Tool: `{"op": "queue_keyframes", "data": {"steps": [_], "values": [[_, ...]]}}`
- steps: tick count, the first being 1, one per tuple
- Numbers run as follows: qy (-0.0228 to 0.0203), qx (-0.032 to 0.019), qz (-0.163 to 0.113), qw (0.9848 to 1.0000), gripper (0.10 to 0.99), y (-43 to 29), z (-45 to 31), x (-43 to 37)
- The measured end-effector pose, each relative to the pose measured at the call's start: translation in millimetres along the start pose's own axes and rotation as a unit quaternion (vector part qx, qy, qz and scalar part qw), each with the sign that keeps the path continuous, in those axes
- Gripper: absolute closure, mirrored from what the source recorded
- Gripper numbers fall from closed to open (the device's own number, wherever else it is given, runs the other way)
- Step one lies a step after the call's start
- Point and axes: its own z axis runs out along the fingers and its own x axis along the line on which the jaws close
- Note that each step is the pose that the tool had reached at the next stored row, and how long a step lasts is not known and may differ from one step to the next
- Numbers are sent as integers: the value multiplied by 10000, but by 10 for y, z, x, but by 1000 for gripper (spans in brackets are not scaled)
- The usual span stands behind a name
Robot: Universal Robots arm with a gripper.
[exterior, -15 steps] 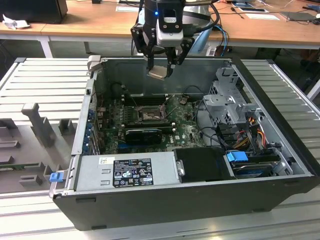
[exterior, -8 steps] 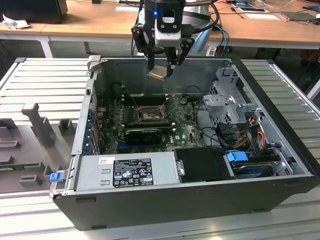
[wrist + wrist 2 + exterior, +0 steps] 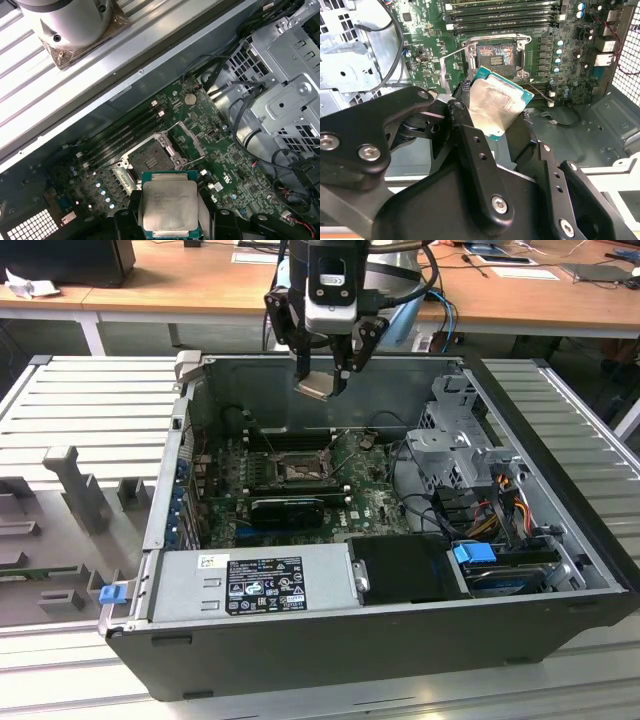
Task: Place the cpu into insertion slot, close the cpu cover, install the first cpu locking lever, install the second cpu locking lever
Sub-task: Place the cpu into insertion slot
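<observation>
My gripper [image 3: 322, 378] hangs over the back of the open computer case, shut on the cpu [image 3: 316, 388], a flat pale silvery square on a green carrier edge. In both wrist views the cpu [image 3: 495, 102] [image 3: 169, 202] sits between the black fingers [image 3: 462, 117], tilted and well above the board. The insertion slot [image 3: 298, 472] [image 3: 496, 54] [image 3: 149, 161] lies uncovered on the green motherboard, dark-framed with a brownish middle. The cpu cover [image 3: 191, 139] stands swung open at one side of the slot. A thin wire lever [image 3: 449, 64] sticks out beside the socket.
A grey labelled power supply [image 3: 255, 585] fills the case's front. A long black card [image 3: 288, 508] lies just in front of the slot, memory sticks [image 3: 505, 15] behind it. A metal drive cage [image 3: 450, 440] with cables stands at the exterior view's right.
</observation>
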Motion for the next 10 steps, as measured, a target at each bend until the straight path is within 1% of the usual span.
{"op": "queue_keyframes", "data": {"steps": [5,10], "values": [[-18,-4,205,9998,557,0,2,0],[-47,-10,529,9986,557,0,5,0]]}}
